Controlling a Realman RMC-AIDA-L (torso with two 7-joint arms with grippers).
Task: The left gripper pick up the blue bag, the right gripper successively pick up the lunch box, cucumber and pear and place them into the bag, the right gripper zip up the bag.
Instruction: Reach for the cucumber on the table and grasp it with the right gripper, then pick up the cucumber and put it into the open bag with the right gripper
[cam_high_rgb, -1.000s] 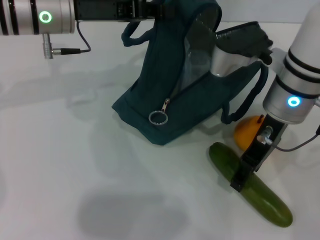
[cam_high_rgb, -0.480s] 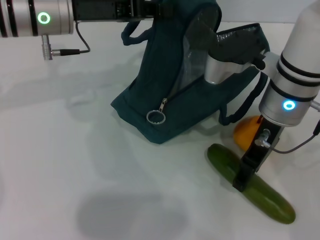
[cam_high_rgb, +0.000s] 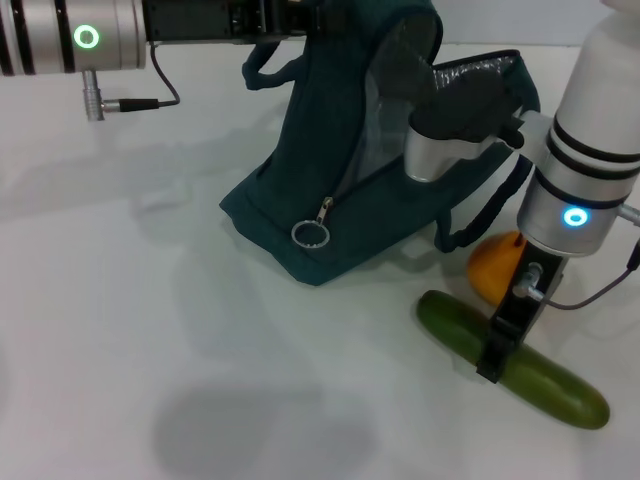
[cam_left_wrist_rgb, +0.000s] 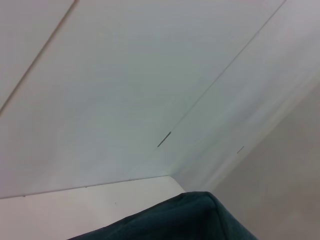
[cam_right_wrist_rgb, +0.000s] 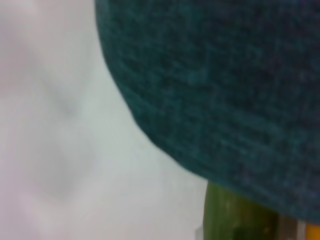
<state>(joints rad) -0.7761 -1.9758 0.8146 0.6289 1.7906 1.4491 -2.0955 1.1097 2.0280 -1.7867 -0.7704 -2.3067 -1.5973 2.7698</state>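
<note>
The blue bag (cam_high_rgb: 330, 190) leans upright at the table's middle, its top held up by my left gripper (cam_high_rgb: 300, 18), which is shut on it at the upper edge. A corner of the blue bag (cam_left_wrist_rgb: 185, 220) shows at the bottom of the left wrist view. Its mouth gapes toward the right, showing silver lining; the ring pull (cam_high_rgb: 312, 234) hangs on its front. The cucumber (cam_high_rgb: 545, 385) lies right of the bag, and my right gripper (cam_high_rgb: 492, 362) reaches down across its middle, closing around it. The pear (cam_high_rgb: 495, 265) rests just behind. The right wrist view shows bag fabric (cam_right_wrist_rgb: 225, 90) above the cucumber (cam_right_wrist_rgb: 235, 220). The lunch box is hidden.
A grey cable and plug (cam_high_rgb: 130, 100) hang from the left wrist. A loop handle (cam_high_rgb: 490, 215) droops from the bag close to the pear. White tabletop (cam_high_rgb: 150, 330) stretches left and in front of the bag.
The cucumber's far right end has swung up and to the right while my right gripper stayed across its middle. The bag and left arm have barely shifted.
</note>
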